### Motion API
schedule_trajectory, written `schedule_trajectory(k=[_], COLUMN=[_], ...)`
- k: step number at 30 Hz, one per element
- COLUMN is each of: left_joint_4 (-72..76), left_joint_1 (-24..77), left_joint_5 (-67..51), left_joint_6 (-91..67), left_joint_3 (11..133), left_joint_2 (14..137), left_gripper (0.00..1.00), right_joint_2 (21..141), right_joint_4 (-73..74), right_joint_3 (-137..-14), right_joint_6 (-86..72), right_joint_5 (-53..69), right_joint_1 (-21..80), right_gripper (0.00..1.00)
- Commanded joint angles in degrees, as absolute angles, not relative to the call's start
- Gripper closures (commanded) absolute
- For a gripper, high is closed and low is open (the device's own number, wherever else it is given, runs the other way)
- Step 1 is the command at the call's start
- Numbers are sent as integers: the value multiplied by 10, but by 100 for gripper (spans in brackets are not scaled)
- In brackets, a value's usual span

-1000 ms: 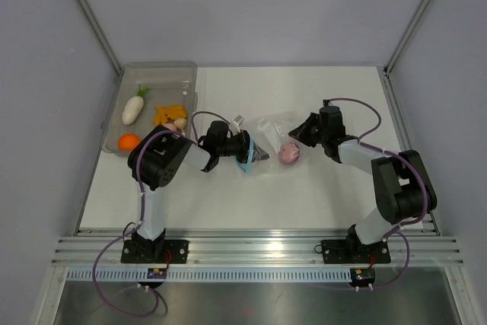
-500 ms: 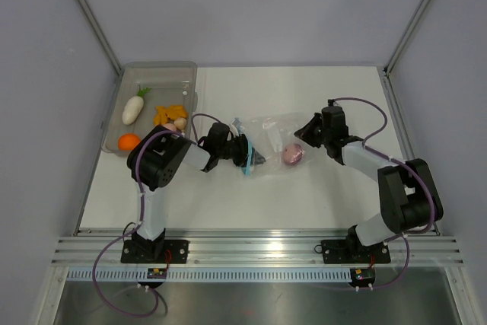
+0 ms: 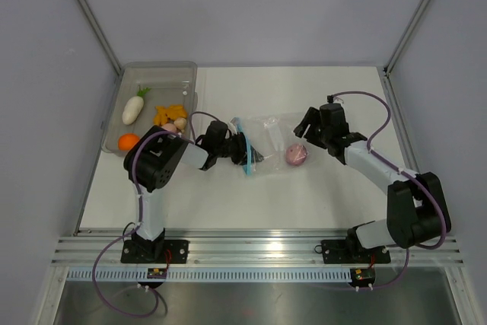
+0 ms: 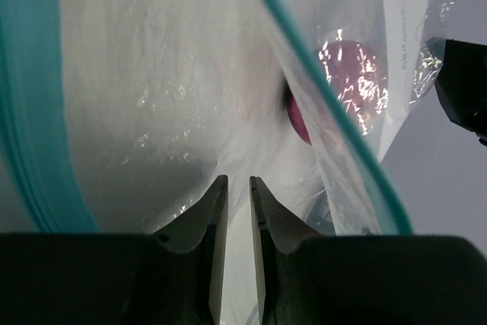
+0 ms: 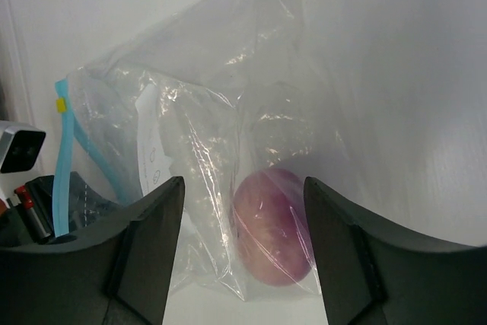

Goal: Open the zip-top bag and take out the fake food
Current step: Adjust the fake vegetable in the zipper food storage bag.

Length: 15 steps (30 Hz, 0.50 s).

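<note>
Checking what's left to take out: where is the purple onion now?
Top view: the purple onion sits right of centre, inside the zip-top bag at its closed end, beside the right gripper.

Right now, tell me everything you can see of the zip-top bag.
The bag is small, clear, crinkly plastic with a light blue zip strip along the edge facing the left arm. It rests on the white table between the two arms, its mouth open toward the left gripper, whose slightly parted jaws reach just inside the strip. One purple onion sits at its closed far end. The right gripper hovers over that end, jaws apart, not gripping it.
</note>
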State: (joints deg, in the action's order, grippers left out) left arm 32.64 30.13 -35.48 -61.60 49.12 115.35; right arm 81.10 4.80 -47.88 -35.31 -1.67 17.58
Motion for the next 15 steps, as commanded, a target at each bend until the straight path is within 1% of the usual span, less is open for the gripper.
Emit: schedule_trajectory(k=[1,4,5,8,12,15], left_joint_4=[343,343,343,344,345,343], left_joint_1=[294,292,292,289,289,288], left_joint_5=[-350,-350,-351,-351,-353,-352], left_joint_6=[-605,-605,-606,-606,-606,-605], left_joint_3=[491,490,490,489,486,484], left_joint_2=[1119,1118,1117,1114,1109,1107], left_gripper=[81,81,81,81,81,81], right_joint_2=[786,763,749,727,705,701], right_joint_4=[96,113,119,125,113,110], right_joint_3=[-506,-492,-488,-465,-432,-421], right_joint_6=[-323,-316,-314,-308,-309,-304], right_joint_5=[-65,-62,-70,-74,-53,-66], right_joint_1=[183,186,188,187,190,203], right_gripper=[29,41,42,38,36,35])
